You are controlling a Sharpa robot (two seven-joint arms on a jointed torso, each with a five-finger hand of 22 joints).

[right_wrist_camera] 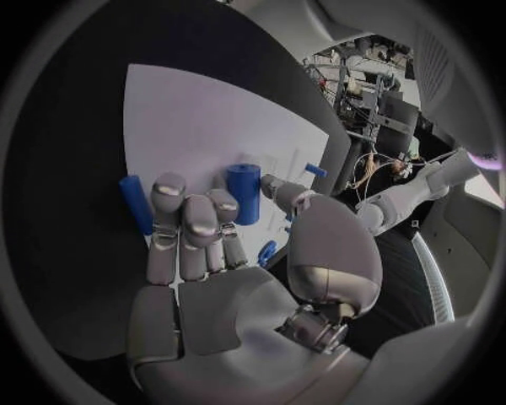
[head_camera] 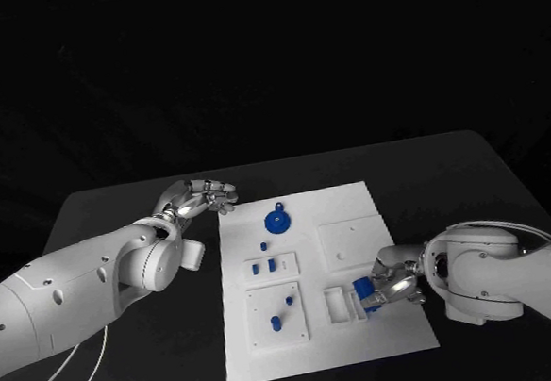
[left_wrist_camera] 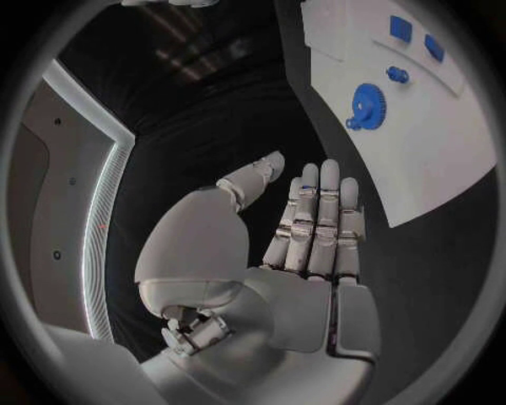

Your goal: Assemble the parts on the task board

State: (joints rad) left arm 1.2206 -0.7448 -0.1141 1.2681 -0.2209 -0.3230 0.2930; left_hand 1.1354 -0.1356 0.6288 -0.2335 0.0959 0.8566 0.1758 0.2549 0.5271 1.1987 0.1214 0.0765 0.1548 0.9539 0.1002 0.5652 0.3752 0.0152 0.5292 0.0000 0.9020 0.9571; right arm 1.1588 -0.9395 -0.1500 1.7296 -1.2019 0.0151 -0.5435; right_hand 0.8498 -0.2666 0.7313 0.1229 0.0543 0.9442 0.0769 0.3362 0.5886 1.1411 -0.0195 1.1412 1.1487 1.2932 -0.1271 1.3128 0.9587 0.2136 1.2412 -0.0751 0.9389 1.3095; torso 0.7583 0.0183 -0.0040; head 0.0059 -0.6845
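The white task board (head_camera: 347, 214) lies in the middle of the table. A blue gear (head_camera: 277, 220) stands near its far left, and small blue parts (head_camera: 266, 267) sit in a recess closer in. Two more blue parts (head_camera: 282, 311) lie in the near left recess. My right hand (head_camera: 395, 279) hovers over the board's near right and pinches a blue cylinder (right_wrist_camera: 244, 192) between thumb and fingers. A blue bar (right_wrist_camera: 135, 202) lies beside its outer fingers. My left hand (head_camera: 199, 199) hovers off the board's far left corner, fingers straight, holding nothing. Its wrist view shows the gear (left_wrist_camera: 367, 105) ahead.
Black table (head_camera: 466, 175) surrounds the board, with bare room to the right and at the far side. A white cable (head_camera: 67, 375) trails under my left arm at the table's near left. A square recess (head_camera: 353, 237) on the board's right half holds nothing.
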